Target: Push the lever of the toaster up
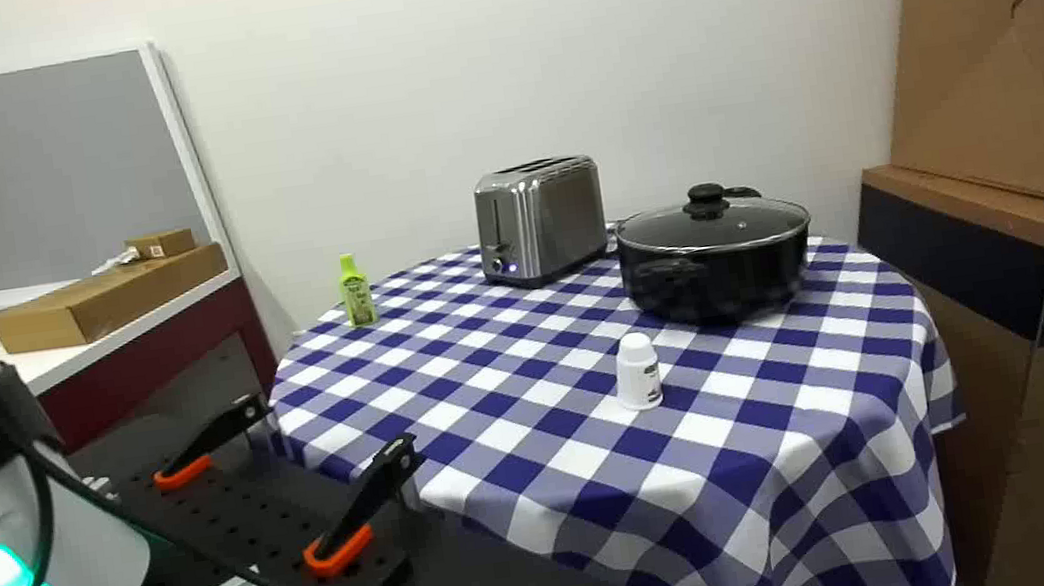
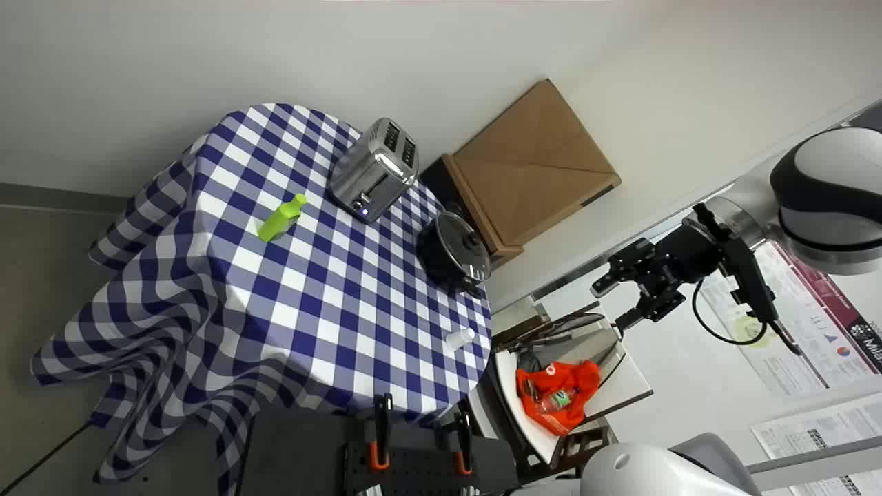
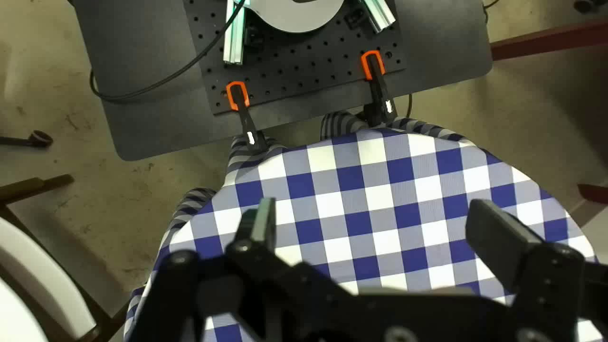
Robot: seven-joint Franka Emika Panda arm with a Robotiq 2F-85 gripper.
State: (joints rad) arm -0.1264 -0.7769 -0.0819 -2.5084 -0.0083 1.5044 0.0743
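Observation:
A silver toaster (image 1: 563,222) stands upright at the back of the table, in both exterior views (image 2: 358,169). Its narrow end face has a dark vertical lever slot (image 1: 497,221), with a knob (image 1: 498,264) and a small lit light below. The lever is too small to tell its exact height in the slot. My gripper (image 2: 613,304) is high in the air, to the right of the table in that exterior view and far from the toaster. In the wrist view its fingers (image 3: 373,209) are wide apart with nothing between them. The toaster is out of the wrist view.
A black lidded pot (image 1: 719,272) stands beside the toaster. A small white bottle (image 1: 638,374) and a green bottle (image 1: 358,294) stand on the checkered tablecloth (image 1: 482,369). Two clamps (image 3: 247,118) sit at the table's near edge. Cardboard boxes (image 2: 537,158) stand beyond the pot.

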